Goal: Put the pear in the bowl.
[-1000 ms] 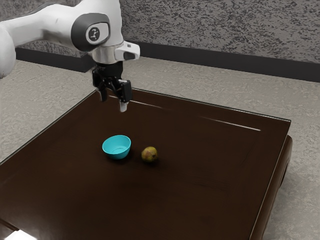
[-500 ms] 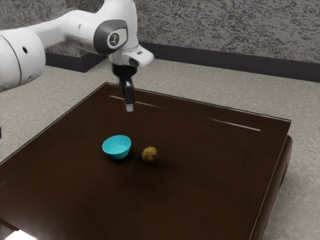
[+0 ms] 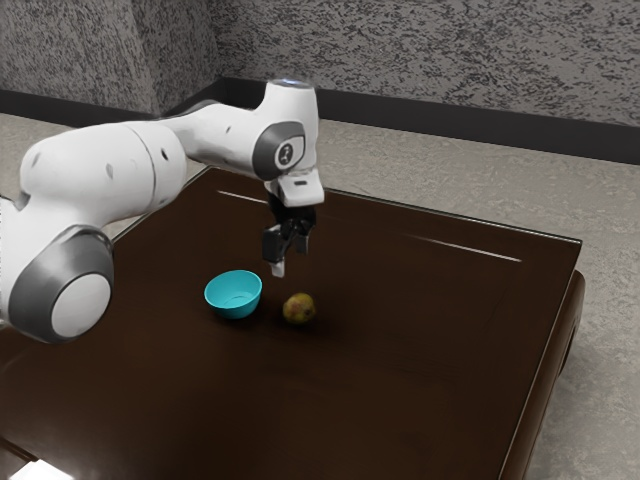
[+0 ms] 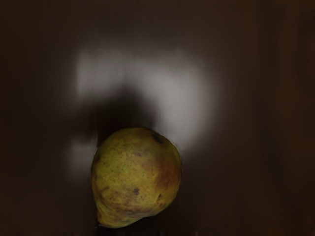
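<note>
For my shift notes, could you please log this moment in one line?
gripper: open, above pear | pear: on table, beside bowl | bowl: upright, empty | placing: not yet done

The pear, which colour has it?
The pear is yellow-green with brownish patches, clearest in the wrist view.

A round turquoise bowl (image 3: 233,311) narrows passage at the exterior view's left of the mottled yellow-green pear (image 3: 299,310). The dark brown desk (image 3: 420,350) gives wider room rightward in that view; open air separates the black two-finger pincer (image 3: 290,257) from the pear.

White arm (image 3: 105,170) bent, black jaws pointing down, parted
</note>
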`<action>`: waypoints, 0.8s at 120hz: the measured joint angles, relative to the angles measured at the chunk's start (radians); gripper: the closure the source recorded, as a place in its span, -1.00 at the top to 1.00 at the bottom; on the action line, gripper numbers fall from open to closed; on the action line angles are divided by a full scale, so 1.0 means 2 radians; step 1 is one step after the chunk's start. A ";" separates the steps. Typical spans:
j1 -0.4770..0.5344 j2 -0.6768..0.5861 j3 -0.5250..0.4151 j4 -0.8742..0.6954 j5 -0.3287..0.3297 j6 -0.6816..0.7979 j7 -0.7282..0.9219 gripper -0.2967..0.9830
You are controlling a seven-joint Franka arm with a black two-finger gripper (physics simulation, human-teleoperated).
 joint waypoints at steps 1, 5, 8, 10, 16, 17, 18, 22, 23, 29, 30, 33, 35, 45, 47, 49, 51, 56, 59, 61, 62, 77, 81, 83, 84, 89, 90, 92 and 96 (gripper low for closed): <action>0.000 0.001 0.002 0.000 -0.001 0.000 0.004 0.53; 0.001 0.005 0.007 0.001 -0.008 0.002 0.018 0.53; 0.001 0.008 0.010 0.001 -0.012 0.003 0.028 0.53; 0.002 0.009 0.012 0.001 -0.015 0.004 0.035 0.53; 0.002 0.011 0.016 0.001 -0.023 0.008 0.051 0.53; 0.002 0.012 0.016 0.001 -0.024 0.008 0.053 0.53; 0.002 0.012 0.017 0.001 -0.025 0.009 0.055 0.53; 0.002 0.012 0.018 0.001 -0.029 0.011 0.063 0.53; 0.002 0.013 0.018 0.001 -0.030 0.011 0.064 0.53; 0.002 0.013 0.017 0.000 -0.037 0.020 0.069 0.53; 0.002 0.013 0.017 -0.001 -0.038 0.023 0.070 0.53; 0.002 0.014 0.017 -0.002 -0.042 0.032 0.072 0.53; 0.002 0.014 0.017 -0.003 -0.044 0.036 0.074 0.53; 0.002 0.014 0.019 -0.002 -0.053 0.043 0.087 0.53; 0.002 0.014 0.019 -0.002 -0.051 0.043 0.093 0.53; 0.002 0.014 0.019 -0.001 -0.046 0.042 0.101 0.53; 0.002 0.014 0.018 -0.001 -0.040 0.042 0.109 0.53; 0.002 0.015 0.017 -0.001 -0.029 0.041 0.131 0.53; 0.002 0.016 0.017 -0.002 -0.024 0.042 0.145 0.53; 0.002 0.017 0.017 -0.003 -0.022 0.042 0.154 0.53; 0.002 0.017 0.017 -0.003 -0.021 0.043 0.159 0.53; 0.002 0.022 0.005 -0.024 -0.020 0.059 0.220 0.53; 0.002 0.023 0.003 -0.031 -0.022 0.066 0.234 0.53; 0.002 0.024 0.002 -0.033 -0.023 0.069 0.241 0.53; 0.002 0.024 0.002 -0.034 -0.024 0.070 0.245 0.53; 0.002 0.025 0.001 -0.037 -0.026 0.077 0.261 0.53; 0.002 0.025 0.001 -0.038 -0.026 0.078 0.264 0.54; 0.002 0.025 0.001 -0.039 -0.028 0.080 0.270 0.54; 0.002 0.025 0.001 -0.044 -0.033 0.084 0.282 0.54</action>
